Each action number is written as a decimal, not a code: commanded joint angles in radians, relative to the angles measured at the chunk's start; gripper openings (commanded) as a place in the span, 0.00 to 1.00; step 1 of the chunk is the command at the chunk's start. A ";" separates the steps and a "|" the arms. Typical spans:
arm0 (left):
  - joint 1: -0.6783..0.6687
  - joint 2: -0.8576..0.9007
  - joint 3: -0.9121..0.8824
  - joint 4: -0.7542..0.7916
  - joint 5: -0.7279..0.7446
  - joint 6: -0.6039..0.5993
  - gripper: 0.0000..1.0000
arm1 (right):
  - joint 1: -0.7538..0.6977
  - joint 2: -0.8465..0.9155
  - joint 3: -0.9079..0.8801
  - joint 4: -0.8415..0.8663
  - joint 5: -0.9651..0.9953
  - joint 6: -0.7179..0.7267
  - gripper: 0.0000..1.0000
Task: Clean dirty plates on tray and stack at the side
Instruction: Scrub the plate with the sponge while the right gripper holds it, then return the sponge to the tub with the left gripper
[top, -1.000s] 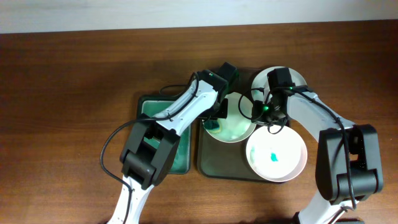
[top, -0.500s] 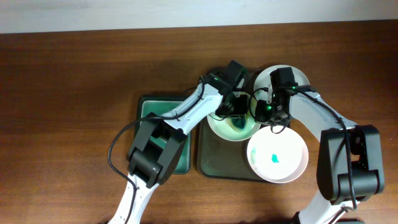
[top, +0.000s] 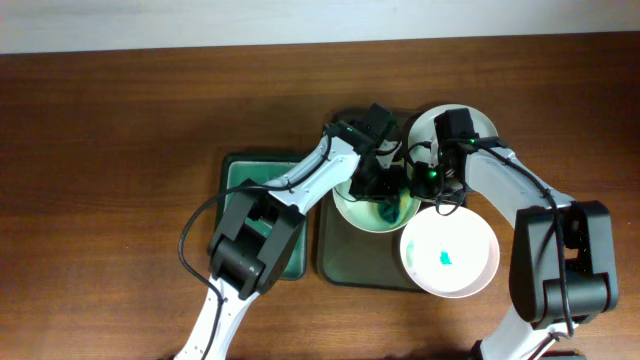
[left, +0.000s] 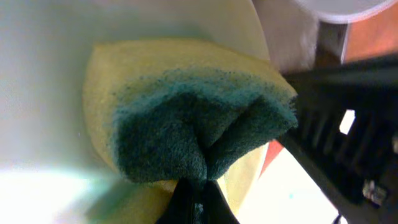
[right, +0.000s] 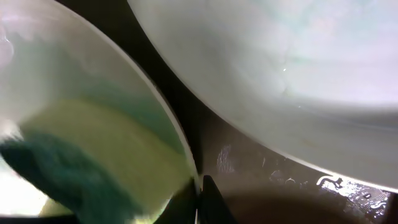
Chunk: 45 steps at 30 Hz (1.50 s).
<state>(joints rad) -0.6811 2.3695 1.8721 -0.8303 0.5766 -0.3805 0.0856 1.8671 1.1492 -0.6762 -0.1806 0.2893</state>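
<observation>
- The nearest plate (top: 448, 257) lies at the near right corner of the tray (top: 340, 265), just beside the plate being scrubbed (top: 352, 212). If that plate skids under the wiping, it would likely knock this one toward the tray's rim.
- The left gripper (left: 194, 198) is clenched on a folded sponge (left: 186, 112) and pinches only a small part of it. A hard drag across the plate could pull the sponge out of the grip.
- The right gripper (right: 200, 198) is clamped on the thin rim of the scrubbed plate to steady it. The hold is narrow, so sideways force from the sponge may twist the rim free and let the plate tip or slide.
- The two grippers work very close together over the same plate. A wide stroke risks one striking the other.
- The far plate (top: 422, 128) sits at the far right corner of the tray, partly under the right arm, which could nudge it when it moves.
- The nearest plate is round, white and shallow, with one small teal blot near its middle. It looks not yet cleaned.
- The scrubbed plate sits mid-tray and shows a pale greenish wet sheen. The sponge, yellow with a dark green scouring face, presses on it.
- The far plate looks mostly white, and any stains on it are too faint to tell.
- No plate is stacked at the side.
</observation>
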 joint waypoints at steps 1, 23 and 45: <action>-0.023 0.039 -0.005 -0.055 0.035 0.058 0.00 | 0.005 0.002 -0.003 0.006 0.002 0.007 0.04; 0.070 0.025 0.441 -0.586 -0.513 -0.092 0.00 | 0.006 0.002 -0.003 0.000 0.002 0.007 0.10; 0.252 -0.507 -0.269 -0.488 -0.774 -0.129 0.00 | 0.006 0.002 -0.003 -0.017 0.001 -0.031 0.10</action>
<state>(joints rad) -0.4381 1.9518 1.7927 -1.4841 -0.2188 -0.4740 0.1005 1.8675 1.1484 -0.6918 -0.2176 0.2626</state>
